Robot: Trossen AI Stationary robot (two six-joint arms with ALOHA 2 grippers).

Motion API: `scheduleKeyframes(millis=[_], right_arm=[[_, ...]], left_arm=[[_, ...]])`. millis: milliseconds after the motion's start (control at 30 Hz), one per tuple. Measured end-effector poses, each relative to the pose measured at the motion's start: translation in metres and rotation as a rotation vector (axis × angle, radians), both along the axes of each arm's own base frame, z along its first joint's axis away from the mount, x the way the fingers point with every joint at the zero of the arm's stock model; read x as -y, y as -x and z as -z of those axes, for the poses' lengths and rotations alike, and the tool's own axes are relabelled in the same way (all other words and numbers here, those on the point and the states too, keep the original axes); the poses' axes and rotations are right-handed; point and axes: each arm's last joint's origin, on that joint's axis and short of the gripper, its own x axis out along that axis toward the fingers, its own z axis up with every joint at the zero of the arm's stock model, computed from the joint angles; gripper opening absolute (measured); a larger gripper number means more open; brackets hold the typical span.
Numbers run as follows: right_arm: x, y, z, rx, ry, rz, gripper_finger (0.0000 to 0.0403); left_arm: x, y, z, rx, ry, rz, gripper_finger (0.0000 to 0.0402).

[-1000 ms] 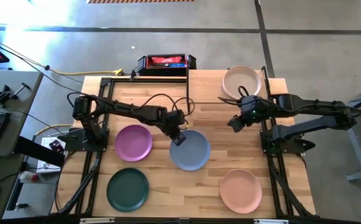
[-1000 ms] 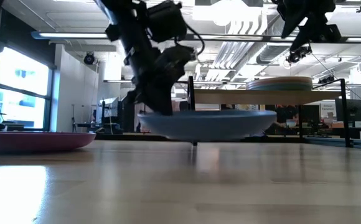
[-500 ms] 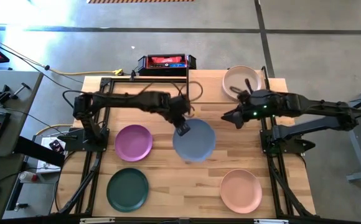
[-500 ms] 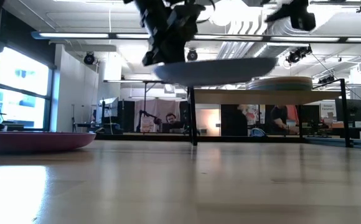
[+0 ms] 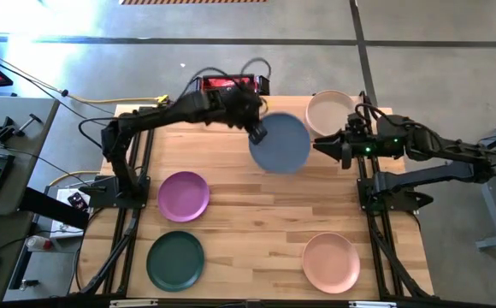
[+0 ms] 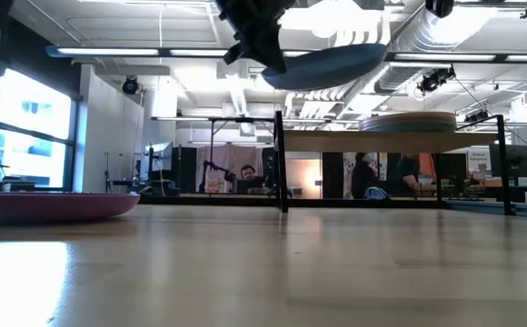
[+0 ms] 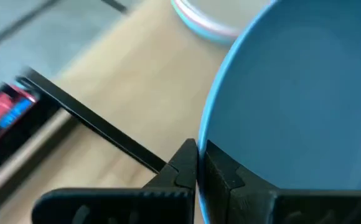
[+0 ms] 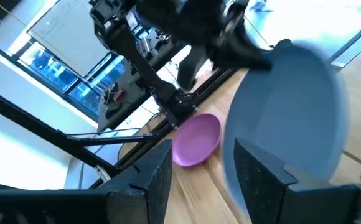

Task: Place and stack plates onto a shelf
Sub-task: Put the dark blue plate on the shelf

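My left gripper (image 5: 256,133) is shut on the blue plate (image 5: 280,144), which hangs in the air (image 6: 323,65) next to the shelf (image 5: 284,104) at the table's far right. A stack of plates (image 5: 332,111) with a beige one on top sits on the shelf board (image 6: 372,141). My right gripper (image 5: 329,147) stands open just right of the blue plate and points at it (image 8: 286,106). The purple plate (image 5: 184,195), dark green plate (image 5: 175,260) and peach plate (image 5: 331,261) lie flat on the table. My left gripper pinches the blue plate's rim (image 7: 203,142) on the plate's left side between its two fingers, one finger on the upper face and one underneath. The fingers (image 7: 183,167) come slanting down from the table's left. The plate is lifted clear and tilted, its free side higher.
A black and red box (image 5: 228,85) sits beyond the table's far edge. The shelf's black leg (image 6: 281,163) stands below the blue plate. Bare tabletop (image 5: 256,222) lies between the purple and peach plates. People show in the room beyond (image 6: 245,174).
My left gripper has lifted the blue plate off the table and carried it up and toward the far right, to the shelf; the plate now hangs tilted above shelf height. My right gripper has risen a little and tipped up toward level, still open.
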Motion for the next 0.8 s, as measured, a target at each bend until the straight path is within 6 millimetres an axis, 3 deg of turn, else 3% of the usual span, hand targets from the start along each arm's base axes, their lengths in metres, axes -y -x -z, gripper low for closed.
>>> scheduleKeyframes(millis=[300, 533, 800], right_arm=[[0.000, 0.000, 0.003, -0.035, 0.009, -0.003, 0.0154], [0.000, 0.000, 0.004, -0.046, 0.021, -0.008, 0.0154], [0.000, 0.000, 0.004, -0.046, 0.023, -0.009, 0.0154]], left_arm=[[-0.045, 0.008, -0.029, 0.186, -0.098, -0.093, 0.0001], [-0.064, 0.012, -0.038, 0.268, -0.185, -0.106, 0.0001], [-0.085, 0.001, -0.010, 0.199, -0.145, -0.145, 0.0001]])
